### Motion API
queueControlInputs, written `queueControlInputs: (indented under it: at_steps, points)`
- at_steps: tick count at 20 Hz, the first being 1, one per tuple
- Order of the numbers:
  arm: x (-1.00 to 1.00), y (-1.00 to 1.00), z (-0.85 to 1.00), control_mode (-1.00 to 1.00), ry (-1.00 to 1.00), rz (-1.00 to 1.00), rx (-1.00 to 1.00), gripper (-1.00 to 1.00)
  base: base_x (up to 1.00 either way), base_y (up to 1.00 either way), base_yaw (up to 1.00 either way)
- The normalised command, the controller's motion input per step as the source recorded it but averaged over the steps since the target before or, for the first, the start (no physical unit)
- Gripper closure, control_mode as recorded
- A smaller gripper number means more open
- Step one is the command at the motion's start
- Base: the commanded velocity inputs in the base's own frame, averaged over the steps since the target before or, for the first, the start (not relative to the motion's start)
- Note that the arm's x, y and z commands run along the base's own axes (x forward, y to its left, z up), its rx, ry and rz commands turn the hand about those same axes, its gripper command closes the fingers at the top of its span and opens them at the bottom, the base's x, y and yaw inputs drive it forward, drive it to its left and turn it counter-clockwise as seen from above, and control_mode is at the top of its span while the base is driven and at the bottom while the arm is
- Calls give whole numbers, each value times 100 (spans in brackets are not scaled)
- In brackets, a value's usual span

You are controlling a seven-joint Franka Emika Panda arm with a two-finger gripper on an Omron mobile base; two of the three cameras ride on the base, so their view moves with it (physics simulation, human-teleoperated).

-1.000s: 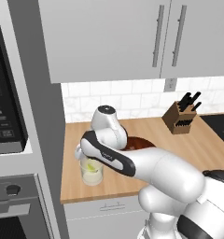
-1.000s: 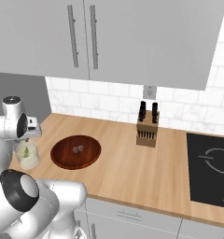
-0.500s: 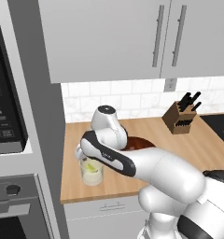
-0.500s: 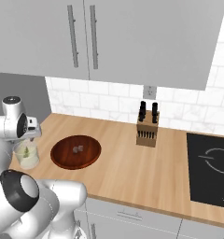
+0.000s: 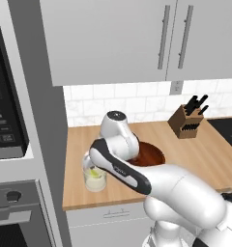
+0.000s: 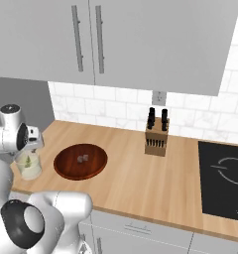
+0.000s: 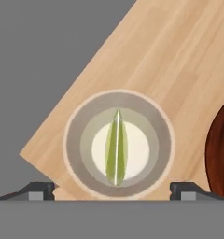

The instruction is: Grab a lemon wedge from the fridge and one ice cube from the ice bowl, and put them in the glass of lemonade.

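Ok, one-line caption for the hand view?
Open end effector above the glass of lemonade, lemon wedge inside, ice bowl at the edge.

lemon wedge (image 7: 116, 147) in glass of lemonade (image 7: 117, 144) (beside ice bowl (image 6: 80, 161))

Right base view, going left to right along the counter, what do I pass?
Glass of lemonade → ice bowl → knife block → black cooktop.
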Motion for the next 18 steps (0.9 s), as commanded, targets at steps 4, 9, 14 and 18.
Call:
queueControlInputs:
  at_steps: [4, 9, 14, 18]
  points:
    - [2, -54, 3, -100, 0, 0, 5, -100, 0, 0, 0]
    - [14, -96, 1, -100, 0, 0, 11, -100, 0, 0, 0]
    - [49, -99, 2, -100, 20, -1, 3, -100, 0, 0, 0]
    - [70, -58, -34, -100, 20, -15, 0, -100, 0, 0, 0]
